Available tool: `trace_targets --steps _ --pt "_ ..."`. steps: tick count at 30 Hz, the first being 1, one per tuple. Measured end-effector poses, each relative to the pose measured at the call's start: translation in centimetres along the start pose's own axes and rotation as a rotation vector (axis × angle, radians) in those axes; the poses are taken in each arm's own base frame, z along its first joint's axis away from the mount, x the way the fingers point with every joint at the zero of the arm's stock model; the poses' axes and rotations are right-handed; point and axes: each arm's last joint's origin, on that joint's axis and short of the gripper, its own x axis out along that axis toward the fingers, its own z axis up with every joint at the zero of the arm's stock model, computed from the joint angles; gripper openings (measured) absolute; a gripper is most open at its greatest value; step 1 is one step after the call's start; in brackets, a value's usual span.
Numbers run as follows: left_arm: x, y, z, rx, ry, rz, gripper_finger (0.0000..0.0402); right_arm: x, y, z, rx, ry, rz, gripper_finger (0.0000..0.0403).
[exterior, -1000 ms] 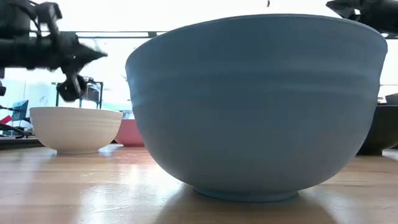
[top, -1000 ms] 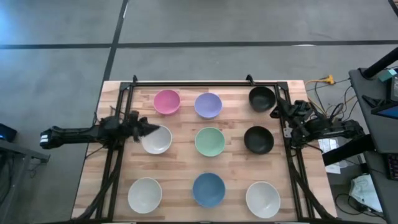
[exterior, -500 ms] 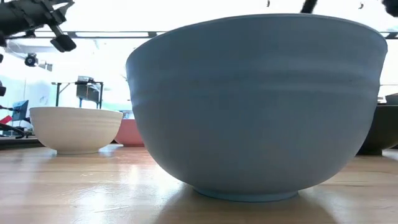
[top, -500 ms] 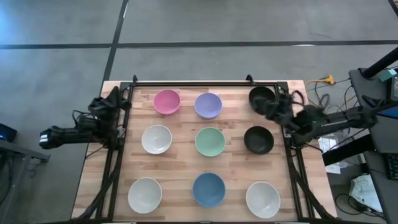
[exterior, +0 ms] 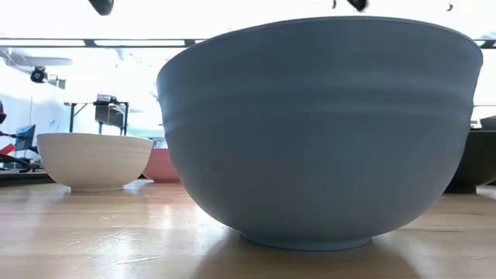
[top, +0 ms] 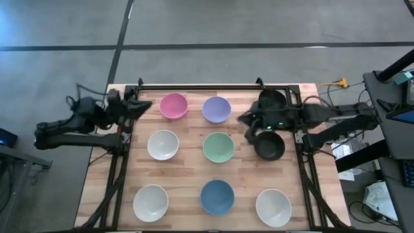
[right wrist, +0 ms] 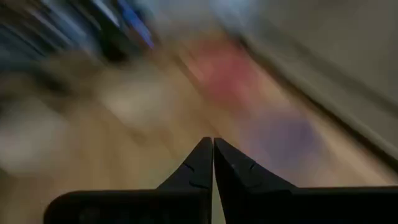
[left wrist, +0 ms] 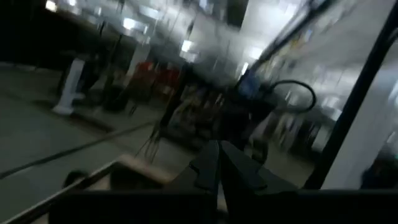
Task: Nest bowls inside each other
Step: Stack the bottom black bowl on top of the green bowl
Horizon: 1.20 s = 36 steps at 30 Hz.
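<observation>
Though near, black bowl (top: 268, 146) beside right gripper (top: 244, 120)

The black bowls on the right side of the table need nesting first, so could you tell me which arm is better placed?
Probably the right. Its gripper, fingers shut, hangs between the two black bowls. The left gripper, also shut, sits at the far left edge beside the pink bowl.

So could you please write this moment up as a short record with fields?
table: wood top, nine bowls in a three-by-three grid
far row: pink bowl, lavender bowl, black bowl
middle row: white, mint bowl, black
near row: white, blue bowl, white
nesting: none nested yet
left claw: shut, beside pink bowl
right claw: shut, between lavender and the black bowls
</observation>
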Motion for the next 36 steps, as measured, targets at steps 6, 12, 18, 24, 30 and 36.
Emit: trace_targets --steps 6,12,18,24,30,36 --pt "0.5 -0.6 1.5 0.153 0.198 0.064 0.0 -3.8 -3.3 -2.0 0.074 0.441 -0.417 0.0009" --pt "0.7 -0.4 1.6 0.177 0.158 0.133 0.0 -3.1 -4.8 -4.0 0.136 0.495 -0.25 0.0011" --pt "1.1 -0.5 1.8 0.171 0.12 0.131 0.0 -0.3 -7.4 -7.5 0.159 0.691 -0.107 0.0048" --pt "2.6 -0.7 1.7 0.109 0.085 0.124 0.0 3.4 -9.2 -9.7 0.01 0.724 0.043 0.011" --pt "3.9 -0.6 1.0 -0.024 0.113 0.128 0.0 6.0 -9.3 -10.0 -0.442 0.756 0.08 0.0163" --pt "5.0 -0.6 0.1 -0.065 0.177 0.086 0.0 8.8 -9.2 -11.0 -0.73 0.878 0.188 0.0177"
